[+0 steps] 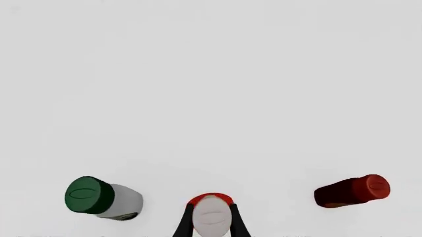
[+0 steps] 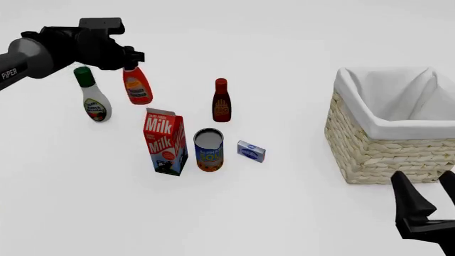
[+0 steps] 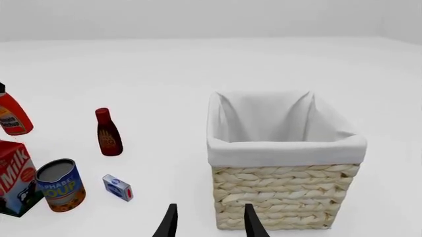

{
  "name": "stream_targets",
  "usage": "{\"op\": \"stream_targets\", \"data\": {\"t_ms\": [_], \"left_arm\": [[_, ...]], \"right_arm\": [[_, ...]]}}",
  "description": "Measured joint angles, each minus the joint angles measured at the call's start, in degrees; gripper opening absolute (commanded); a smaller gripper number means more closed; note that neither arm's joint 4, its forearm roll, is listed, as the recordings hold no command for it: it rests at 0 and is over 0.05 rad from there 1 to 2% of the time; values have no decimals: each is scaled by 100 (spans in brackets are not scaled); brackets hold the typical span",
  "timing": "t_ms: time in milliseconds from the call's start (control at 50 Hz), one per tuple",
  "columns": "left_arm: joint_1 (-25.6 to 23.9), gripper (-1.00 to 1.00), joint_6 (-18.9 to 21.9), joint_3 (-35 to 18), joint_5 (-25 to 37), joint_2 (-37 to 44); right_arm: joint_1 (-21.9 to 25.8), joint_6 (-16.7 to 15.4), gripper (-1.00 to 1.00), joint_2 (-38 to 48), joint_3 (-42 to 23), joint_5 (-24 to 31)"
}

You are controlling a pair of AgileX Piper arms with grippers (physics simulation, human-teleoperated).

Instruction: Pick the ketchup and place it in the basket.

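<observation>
The ketchup (image 2: 136, 87) is a red-orange bottle with a white cap at the far left, leaning slightly. My left gripper (image 2: 131, 60) is shut on its top from above. In the left wrist view the black fingers (image 1: 185, 223) press both sides of the white cap of the ketchup (image 1: 212, 216). The ketchup (image 3: 12, 118) also shows at the edge of the right wrist view. The basket (image 2: 370, 154), pale wicker with a white lining, stands at the right, and I see nothing inside it. My right gripper (image 2: 427, 208) hangs open just in front of the basket (image 3: 283, 197), nothing between its fingers (image 3: 170, 222).
A white bottle with a green cap (image 2: 94, 104) stands left of the ketchup, and a dark red-brown bottle (image 2: 221, 104) to its right. Nearer me stand a milk carton (image 2: 165, 141), a soup can (image 2: 208, 150) and a small blue box (image 2: 251, 151).
</observation>
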Motion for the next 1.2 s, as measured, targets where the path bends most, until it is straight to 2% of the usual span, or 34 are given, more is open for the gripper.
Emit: {"op": "stream_targets", "data": {"t_ms": [620,900,1200], "left_arm": [[-15,-100,54,774,380,-1603],[-105,-100,26,1158,670,-2446],[-404,-100,41,1582,1026,-3178]], "right_arm": [[145,-288,100,-605,-56,445],[553,-517,100,-413,-325,528],[1267,-645,100,78,-908,672]]}}
